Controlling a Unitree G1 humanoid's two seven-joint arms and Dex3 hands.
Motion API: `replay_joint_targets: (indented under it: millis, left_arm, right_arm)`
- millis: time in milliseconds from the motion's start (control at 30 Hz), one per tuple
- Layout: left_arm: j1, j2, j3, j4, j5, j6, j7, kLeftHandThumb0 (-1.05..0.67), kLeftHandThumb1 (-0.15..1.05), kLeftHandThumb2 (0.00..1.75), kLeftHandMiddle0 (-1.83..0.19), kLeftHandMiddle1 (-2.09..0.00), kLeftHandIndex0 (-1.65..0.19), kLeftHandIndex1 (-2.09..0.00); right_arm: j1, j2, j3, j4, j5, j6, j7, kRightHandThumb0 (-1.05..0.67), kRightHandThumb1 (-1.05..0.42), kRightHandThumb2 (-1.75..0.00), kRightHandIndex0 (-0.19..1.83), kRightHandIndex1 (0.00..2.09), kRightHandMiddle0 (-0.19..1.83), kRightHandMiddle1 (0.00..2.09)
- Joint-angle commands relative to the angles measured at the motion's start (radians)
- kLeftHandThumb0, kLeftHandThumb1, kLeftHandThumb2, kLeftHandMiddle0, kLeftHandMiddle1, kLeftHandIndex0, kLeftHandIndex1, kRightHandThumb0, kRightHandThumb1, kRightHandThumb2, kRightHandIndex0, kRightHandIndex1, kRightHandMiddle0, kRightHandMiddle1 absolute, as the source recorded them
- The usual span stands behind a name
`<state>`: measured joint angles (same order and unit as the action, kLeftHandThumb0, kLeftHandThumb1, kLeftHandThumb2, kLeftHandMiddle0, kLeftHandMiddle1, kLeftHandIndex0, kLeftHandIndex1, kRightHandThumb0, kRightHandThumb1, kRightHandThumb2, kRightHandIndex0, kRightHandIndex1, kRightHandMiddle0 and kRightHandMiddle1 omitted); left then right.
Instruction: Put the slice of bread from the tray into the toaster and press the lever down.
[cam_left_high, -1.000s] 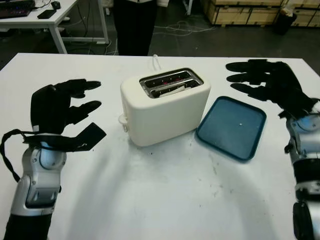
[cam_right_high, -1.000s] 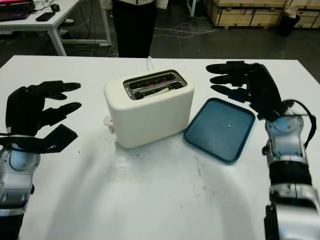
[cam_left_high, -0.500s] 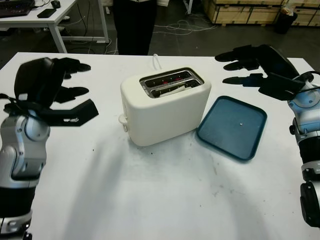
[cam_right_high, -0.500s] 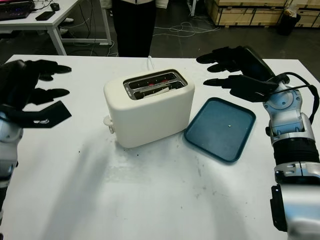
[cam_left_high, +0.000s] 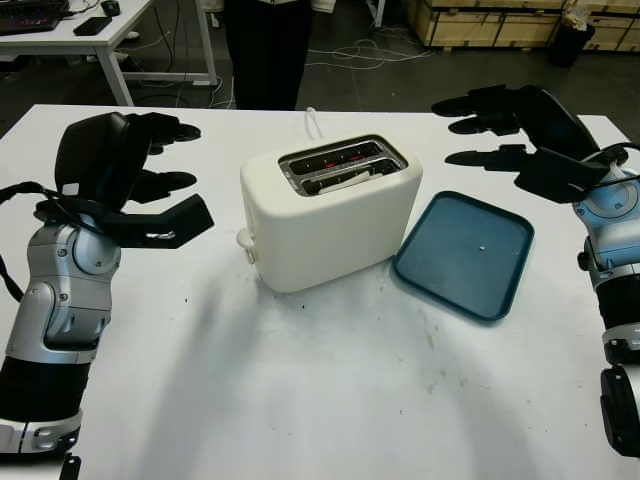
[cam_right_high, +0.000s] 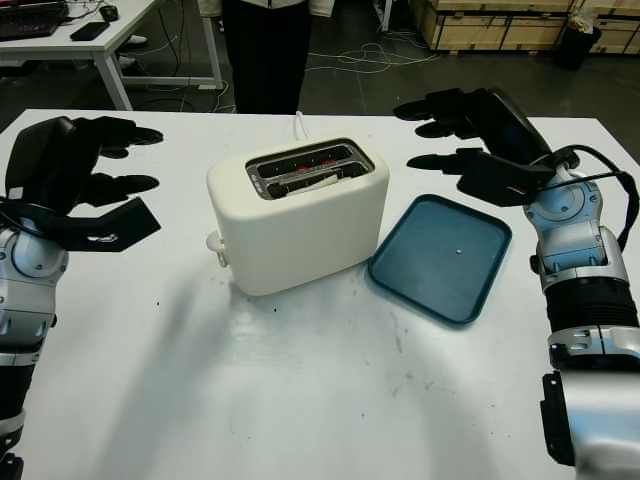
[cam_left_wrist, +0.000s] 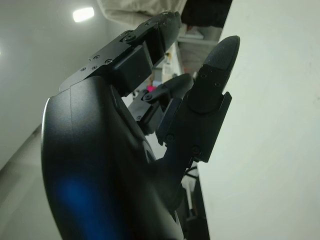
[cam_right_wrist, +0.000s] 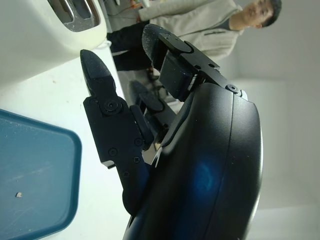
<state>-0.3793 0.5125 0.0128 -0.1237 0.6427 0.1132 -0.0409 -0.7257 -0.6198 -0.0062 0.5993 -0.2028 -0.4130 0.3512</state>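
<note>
A cream two-slot toaster (cam_left_high: 330, 215) stands mid-table, with a pale slice of bread (cam_left_high: 345, 179) sunk in its nearer slot. The lever knob (cam_left_high: 243, 238) sticks out of the toaster's left end. A blue tray (cam_left_high: 463, 254) lies bare to the right of the toaster. My left hand (cam_left_high: 150, 185) hangs open above the table to the left of the toaster, apart from it. My right hand (cam_left_high: 500, 130) is open in the air beyond the tray's far right corner. The toaster's corner (cam_right_wrist: 60, 25) and the tray (cam_right_wrist: 30, 185) show past my right hand.
A person in dark trousers (cam_left_high: 268, 50) stands at the far edge of the white table (cam_left_high: 320, 390). A desk (cam_left_high: 90, 35) stands behind at the left, and wooden crates (cam_left_high: 490, 20) at the back right. A white cord (cam_left_high: 313, 122) runs behind the toaster.
My left hand first rose and swung left, then came back toward the toaster. My right hand rose slightly and turned on edge. Toaster, bread and tray stayed put.
</note>
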Motion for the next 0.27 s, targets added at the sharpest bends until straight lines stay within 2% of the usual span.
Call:
replay_joint_targets:
  millis: [0, 233]
  left_arm:
    - [-0.001, -0.01, -0.01, -0.006, -0.004, 0.004, 0.007, -0.52, 0.76, 0.0, -0.83, -0.57, -0.96, -0.01]
    - [0.018, -0.023, -0.008, -0.031, 0.0, 0.005, 0.007, -0.5, 0.75, 0.0, -0.8, -0.61, -0.96, -0.01]
  right_arm:
    - [0.006, 0.001, 0.002, 0.01, 0.004, -0.025, -0.012, -0.27, -0.74, 0.0, 0.87, 0.01, 0.76, 0.0]
    - [0.022, 0.005, -0.002, 0.001, 0.019, -0.03, 0.0, -0.29, -0.75, 0.0, 0.86, 0.0, 0.76, 0.0]
